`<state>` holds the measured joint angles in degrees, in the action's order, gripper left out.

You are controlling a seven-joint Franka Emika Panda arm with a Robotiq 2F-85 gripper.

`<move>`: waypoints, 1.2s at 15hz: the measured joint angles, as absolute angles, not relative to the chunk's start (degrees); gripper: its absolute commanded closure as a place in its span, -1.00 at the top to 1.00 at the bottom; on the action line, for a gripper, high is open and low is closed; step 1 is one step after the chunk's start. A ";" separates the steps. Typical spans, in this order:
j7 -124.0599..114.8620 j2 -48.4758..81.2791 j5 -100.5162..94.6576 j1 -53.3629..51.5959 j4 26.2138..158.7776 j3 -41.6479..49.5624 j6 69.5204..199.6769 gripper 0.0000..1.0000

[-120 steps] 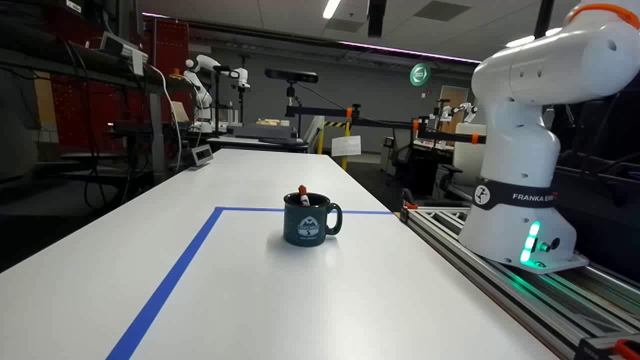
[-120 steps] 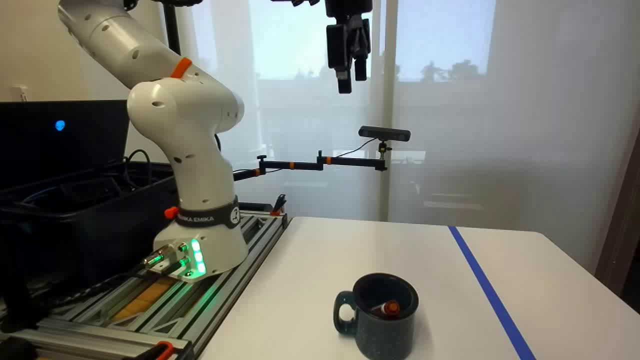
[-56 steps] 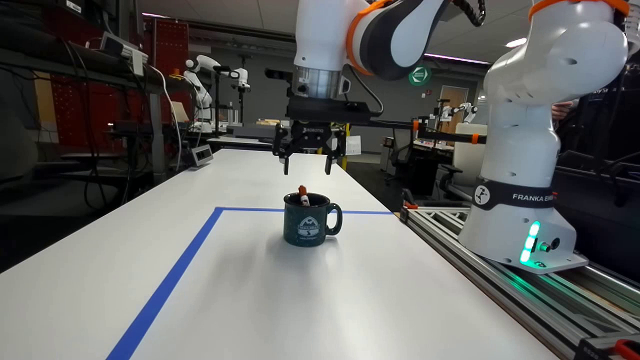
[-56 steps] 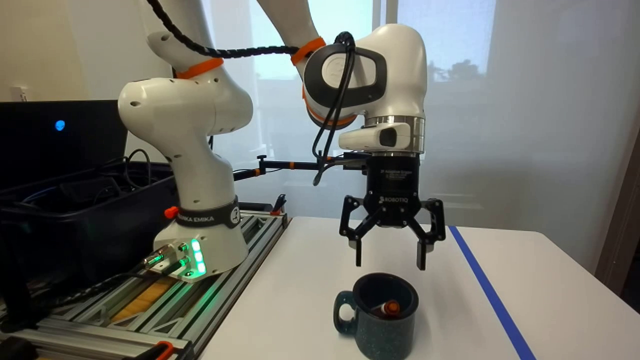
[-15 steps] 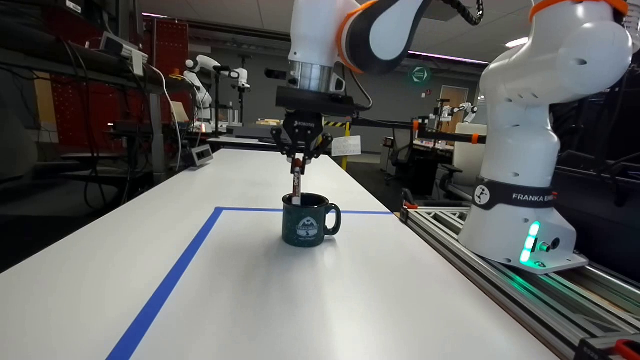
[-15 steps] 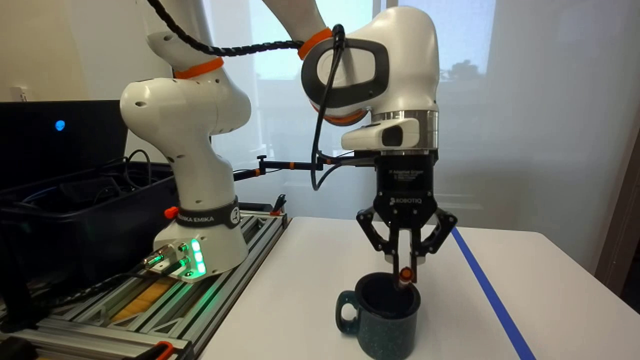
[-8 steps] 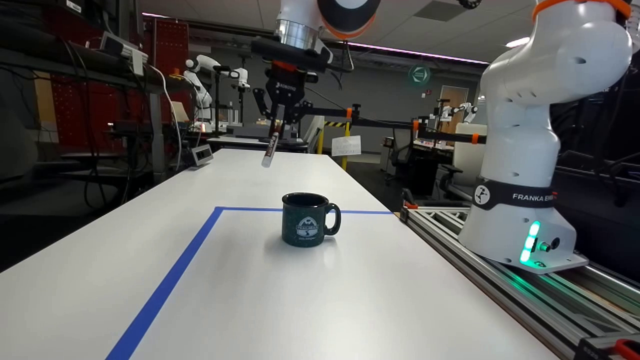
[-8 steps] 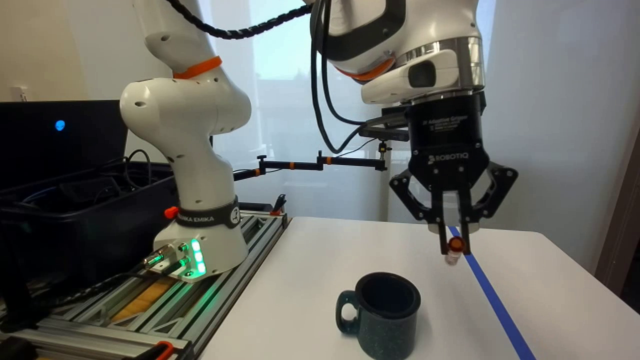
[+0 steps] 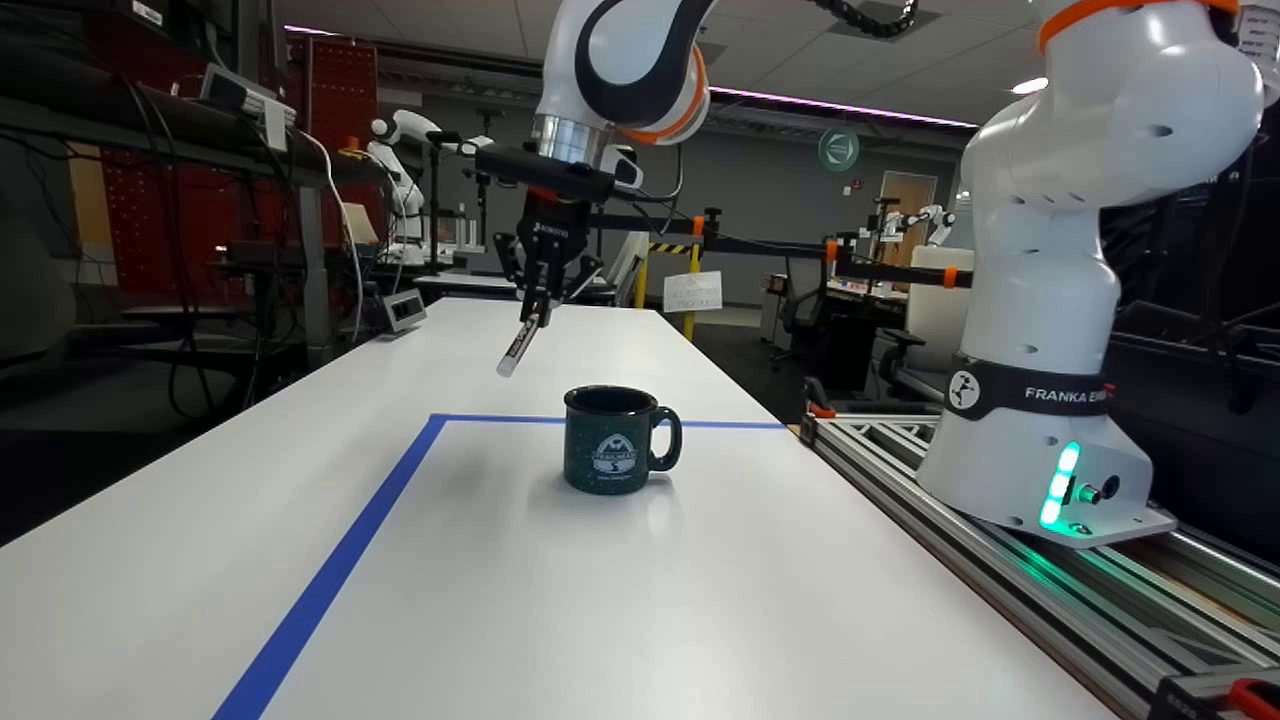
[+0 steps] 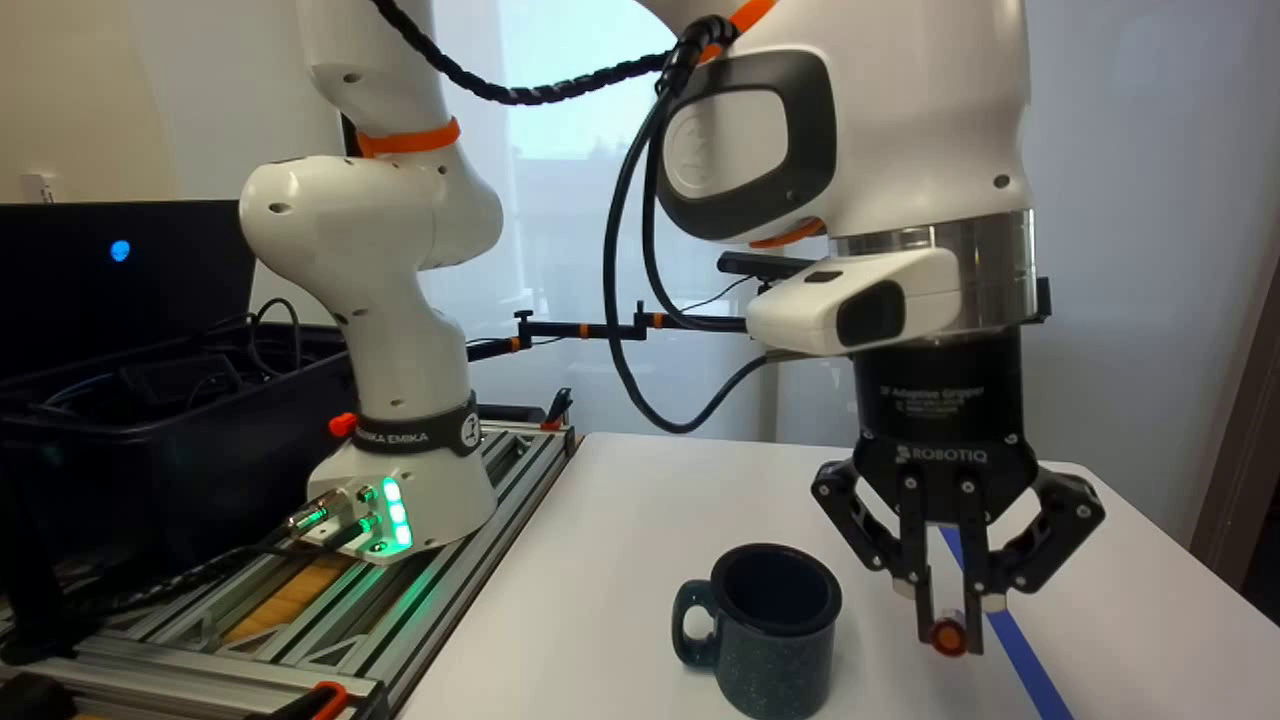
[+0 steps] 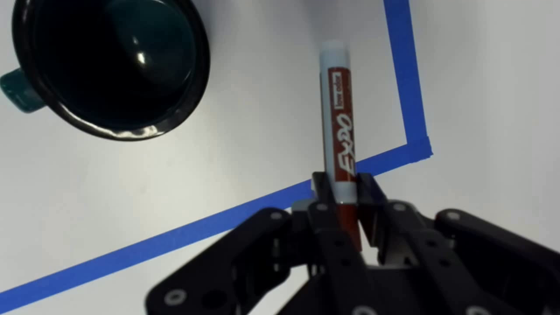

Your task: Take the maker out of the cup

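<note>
The maker [image 11: 343,127], a slim white-and-red pen with a reddish cap, is pinched between the fingers of my gripper [image 11: 341,183], which is shut on it near the cap. It slants out past the fingertips and hangs above the table, apart from the cup. In an exterior view its pale end [image 9: 508,366] points down and to one side. The cup [image 9: 612,455], a dark teal mug with a pale logo, stands upright on the table. Its open top [image 10: 775,557] and handle [image 10: 690,625] show in an exterior view. My gripper [image 10: 951,640] is beside the cup, on the side away from the handle.
Blue tape [image 11: 415,148] forms a corner on the white table [image 9: 600,620], below the held maker in the wrist view. The robot's base [image 9: 1040,470] stands on a metal rail frame [image 10: 470,560] along the table's edge.
My gripper came down over the cup, shut on the maker and lifted it out. It then swung away from the handle side, and over the last half second has sunk toward the table.
</note>
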<state>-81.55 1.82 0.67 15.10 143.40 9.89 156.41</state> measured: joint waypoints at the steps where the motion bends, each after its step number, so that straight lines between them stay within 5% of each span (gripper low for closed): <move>1: -80.75 3.70 2.77 14.94 143.08 9.90 157.65 -0.90; 14: -67.31 21.22 24.14 18.75 137.14 4.20 164.52 -0.90; 15: -66.21 21.86 24.99 18.71 136.60 4.25 164.53 -0.11; 18: -64.91 23.22 25.49 18.01 135.59 5.25 164.52 0.18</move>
